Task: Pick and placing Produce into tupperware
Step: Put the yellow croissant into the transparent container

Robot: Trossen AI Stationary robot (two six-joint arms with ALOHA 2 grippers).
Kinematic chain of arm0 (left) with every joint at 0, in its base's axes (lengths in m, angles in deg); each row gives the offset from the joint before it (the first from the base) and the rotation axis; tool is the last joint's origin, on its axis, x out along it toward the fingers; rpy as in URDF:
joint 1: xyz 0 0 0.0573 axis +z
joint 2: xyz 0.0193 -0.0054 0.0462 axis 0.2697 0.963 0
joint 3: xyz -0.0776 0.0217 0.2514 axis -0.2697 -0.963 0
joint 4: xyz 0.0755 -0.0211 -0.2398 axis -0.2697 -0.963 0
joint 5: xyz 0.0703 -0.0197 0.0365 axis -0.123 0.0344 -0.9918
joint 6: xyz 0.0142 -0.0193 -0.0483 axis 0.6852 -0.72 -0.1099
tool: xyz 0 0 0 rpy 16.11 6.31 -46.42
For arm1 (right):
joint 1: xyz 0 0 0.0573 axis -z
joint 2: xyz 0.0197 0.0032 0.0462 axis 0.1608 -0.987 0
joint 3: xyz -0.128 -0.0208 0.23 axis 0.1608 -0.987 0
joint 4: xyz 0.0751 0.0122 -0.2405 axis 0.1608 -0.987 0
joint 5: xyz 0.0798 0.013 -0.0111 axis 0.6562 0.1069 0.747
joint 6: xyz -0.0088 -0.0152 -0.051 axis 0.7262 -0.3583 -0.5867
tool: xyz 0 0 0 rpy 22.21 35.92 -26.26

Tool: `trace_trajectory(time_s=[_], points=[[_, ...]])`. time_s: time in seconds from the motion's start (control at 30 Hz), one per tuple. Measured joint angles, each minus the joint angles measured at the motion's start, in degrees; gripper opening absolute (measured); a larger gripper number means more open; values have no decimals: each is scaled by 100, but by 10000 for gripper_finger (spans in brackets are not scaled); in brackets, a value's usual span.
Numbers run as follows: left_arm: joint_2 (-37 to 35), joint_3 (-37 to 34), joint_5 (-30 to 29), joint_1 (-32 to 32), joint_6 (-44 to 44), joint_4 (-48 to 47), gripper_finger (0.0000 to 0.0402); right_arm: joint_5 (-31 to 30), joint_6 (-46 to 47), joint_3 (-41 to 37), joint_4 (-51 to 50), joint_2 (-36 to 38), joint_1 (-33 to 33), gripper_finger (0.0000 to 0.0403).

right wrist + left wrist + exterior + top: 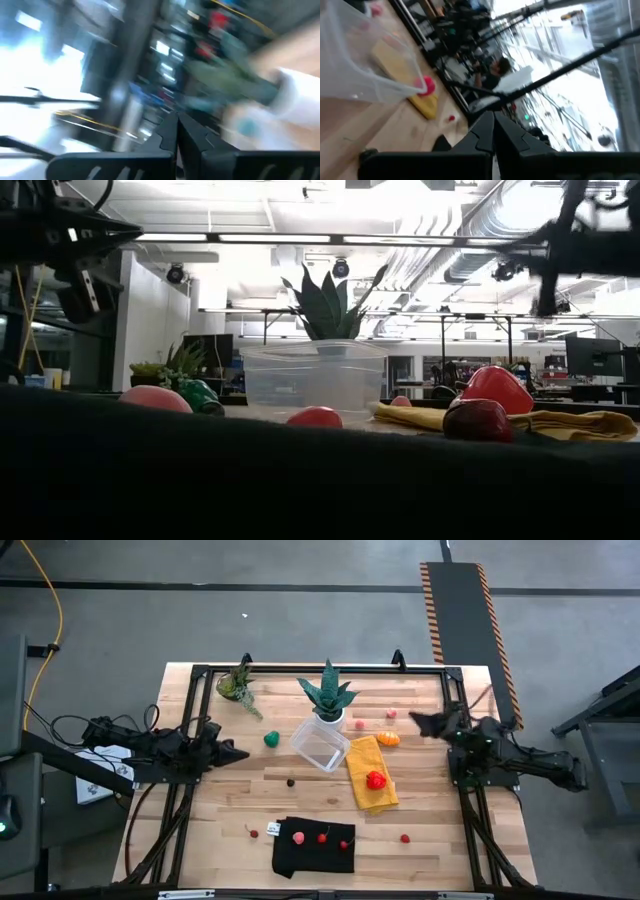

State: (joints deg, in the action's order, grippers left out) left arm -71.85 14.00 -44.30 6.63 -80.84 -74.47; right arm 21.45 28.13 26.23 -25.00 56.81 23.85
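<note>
The clear tupperware (320, 745) stands mid-table on its base, also seen in the low view (313, 378). Produce lies scattered around it: a green piece (271, 740), an orange one (388, 738), a red one (375, 780) on a yellow cloth (370, 772), and small red ones (322, 837) on a black cloth (314, 847). My left gripper (243, 753) hovers shut at the table's left, pointing level toward the tupperware. My right gripper (413, 721) hovers shut at the right, near the orange piece. Both wrist views show fingertips together (493, 135) (176, 132).
A spiky plant in a white pot (328, 700) stands just behind the tupperware, and a smaller plant (238, 685) is at the far left. Loose red pieces (405, 837) (254, 833) lie near the front. A black frame (320, 668) runs along the table's far edge.
</note>
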Motion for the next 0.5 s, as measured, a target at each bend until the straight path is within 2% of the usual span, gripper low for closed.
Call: trace_trajectory(time_s=[0.1,0.17,0.2,0.3,0.4,0.5], points=[[2,-1,-174,0,-36,-44,1,-219,-625,86,1368,-43,-1,0],[2,-1,-309,0,-32,-58,1,-217,-1299,462,1501,-119,-1,0],[2,-2,-349,0,11,-53,1,-215,-1562,725,1232,-168,-1,0],[2,-1,-361,0,177,-50,1,-104,-2271,1797,-773,-574,-1,0],[2,-2,-361,0,250,-50,1,-59,-2914,3042,-2989,-1307,-3,0],[2,-2,-361,0,257,-50,1,-93,-3441,4049,-4384,-2147,-3,0]])
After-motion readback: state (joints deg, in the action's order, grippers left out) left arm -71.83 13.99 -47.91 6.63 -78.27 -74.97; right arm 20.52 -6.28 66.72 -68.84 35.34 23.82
